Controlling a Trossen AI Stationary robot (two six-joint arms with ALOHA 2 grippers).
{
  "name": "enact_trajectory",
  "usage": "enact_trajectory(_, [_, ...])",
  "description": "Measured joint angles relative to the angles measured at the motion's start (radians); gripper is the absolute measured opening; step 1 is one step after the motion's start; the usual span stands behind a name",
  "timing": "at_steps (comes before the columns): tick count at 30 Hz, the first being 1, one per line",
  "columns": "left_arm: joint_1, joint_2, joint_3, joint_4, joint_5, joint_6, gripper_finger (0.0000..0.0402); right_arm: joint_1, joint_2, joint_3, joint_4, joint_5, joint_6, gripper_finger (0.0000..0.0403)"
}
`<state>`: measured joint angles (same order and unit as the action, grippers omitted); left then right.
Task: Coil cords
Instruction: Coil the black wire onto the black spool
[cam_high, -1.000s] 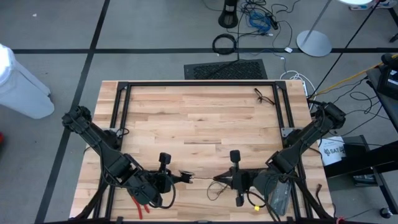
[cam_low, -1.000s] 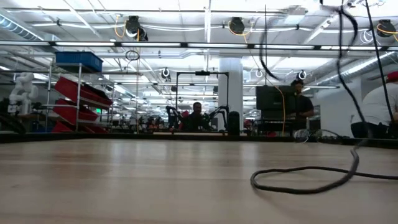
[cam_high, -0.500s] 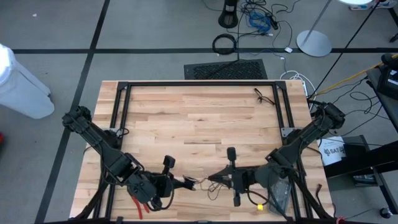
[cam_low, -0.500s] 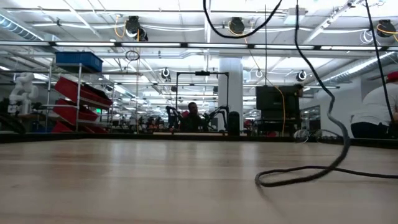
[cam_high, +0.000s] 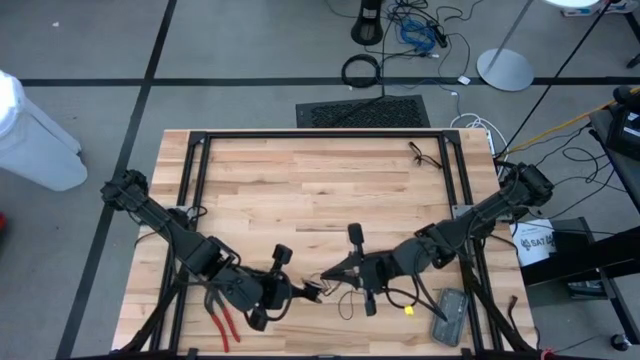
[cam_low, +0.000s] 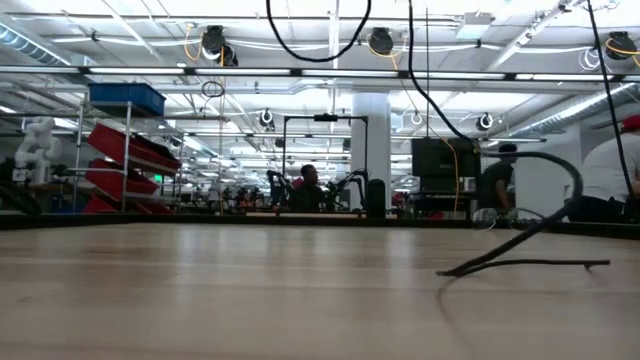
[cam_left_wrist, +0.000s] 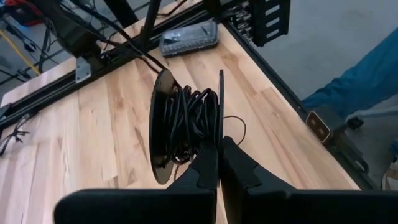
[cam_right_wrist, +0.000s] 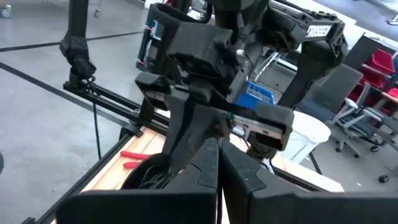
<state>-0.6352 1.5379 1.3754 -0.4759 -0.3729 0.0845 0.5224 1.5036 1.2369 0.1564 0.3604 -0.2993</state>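
Observation:
The thin black cord is wound on a small round spool (cam_left_wrist: 186, 124) of two dark discs. In the high view the spool (cam_high: 318, 290) sits between my two grippers near the table's front middle. My left gripper (cam_high: 306, 292) is shut on the spool. My right gripper (cam_high: 328, 279) faces it from the right, shut, with loose cord loops (cam_high: 352, 300) beneath it. In the low view a slack end of the cord (cam_low: 520, 262) rests on the table and the remainder hangs from above. My left gripper pinches the rim of the spool's thin outer disc (cam_left_wrist: 220, 134) between its two fingers, coming slanted down from the table's left. The spool stands on edge, lifted off the wood. My right gripper is shut on the cord close to the spool, coming from the table's right. Its own fingers (cam_right_wrist: 208, 165) hide the place of contact. Slack cord hangs below it onto the table.
Red-handled pliers (cam_high: 222, 320) lie by the left arm at the front. A grey flat device (cam_high: 447, 313) and a small yellow piece (cam_high: 408, 310) lie at the front right. Another small black cord (cam_high: 425, 153) lies at the far right. Black rails (cam_high: 320, 135) frame the table.
My right gripper has gone toward the table's left and a little farther back, uncovering the grey device. My left gripper has gone a little to the right and turned. The two now stand close together. The cord loop on the table has been drawn up, with less of it lying flat.

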Motion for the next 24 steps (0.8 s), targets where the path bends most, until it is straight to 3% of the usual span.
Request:
enact_trajectory(11, [0.038, 0.058, 0.0, 0.027, 0.089, 0.009, 0.0003, -0.002, 0.0, 0.0, 0.014, -0.003, -0.009, 0.0])
enact_trajectory(18, [0.046, 0.071, 0.0, 0.137, 0.131, 0.123, 0.0003, -0.004, 0.012, 0.0, 0.025, -0.003, 0.003, 0.0])
enact_trajectory(24, [0.045, 0.071, 0.0, 0.185, 0.135, 0.171, 0.0002, -0.015, 0.038, 0.0, 0.019, -0.075, 0.015, 0.0])
